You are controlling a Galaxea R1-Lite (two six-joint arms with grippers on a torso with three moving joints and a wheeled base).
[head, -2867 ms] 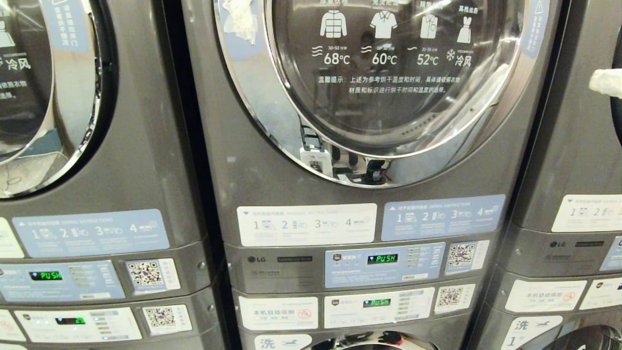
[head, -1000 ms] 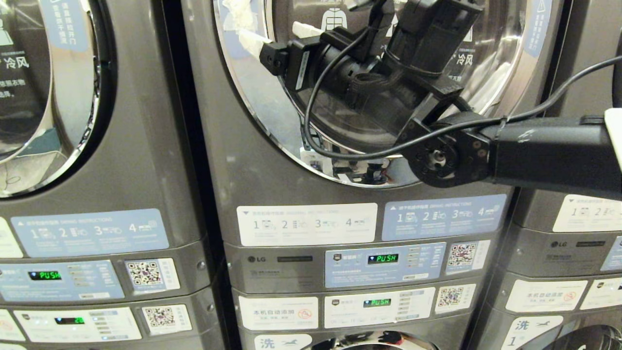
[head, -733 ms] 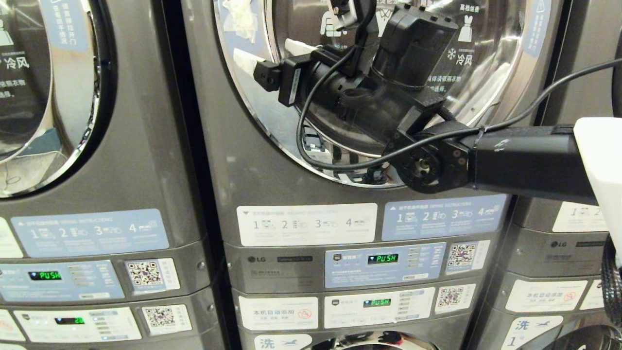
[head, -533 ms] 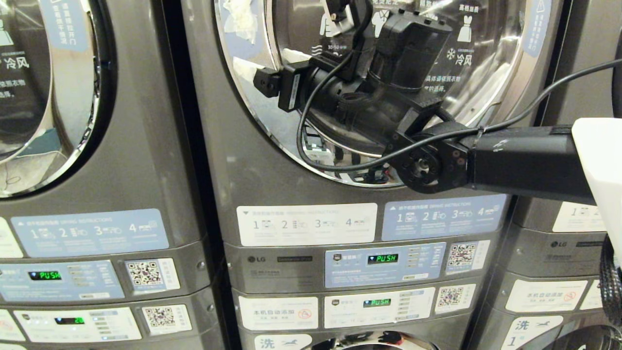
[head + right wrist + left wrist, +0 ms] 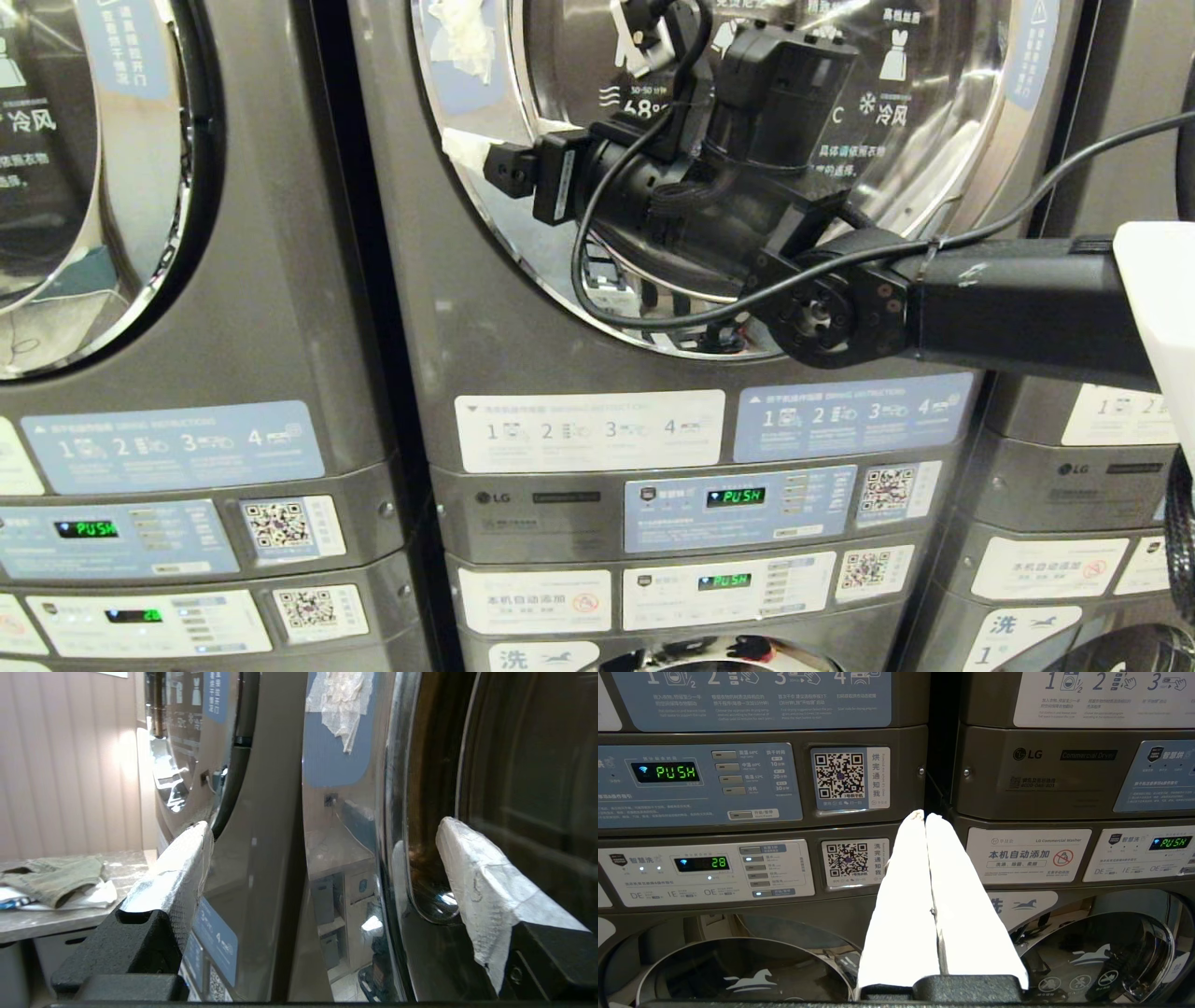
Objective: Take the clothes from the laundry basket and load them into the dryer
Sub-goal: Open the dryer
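I face the middle dryer (image 5: 672, 392), its round door (image 5: 943, 177) shut. No laundry basket shows; some clothes (image 5: 56, 882) lie on a tabletop (image 5: 70, 914) beside the machines. My right end effector (image 5: 322, 868) gapes wide, straddling the door's chrome rim (image 5: 392, 812). I judge this the door-opening step: close, then pull. The left end effector (image 5: 926, 816) is pinched together, parked low.

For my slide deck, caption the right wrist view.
Open right gripper straddles the chrome rim of the closed dryer door, holding nothing.

head: faces dryer (image 5: 653, 411) front, close | left wrist: lower panels | right wrist: along door rim (image 5: 392, 812)
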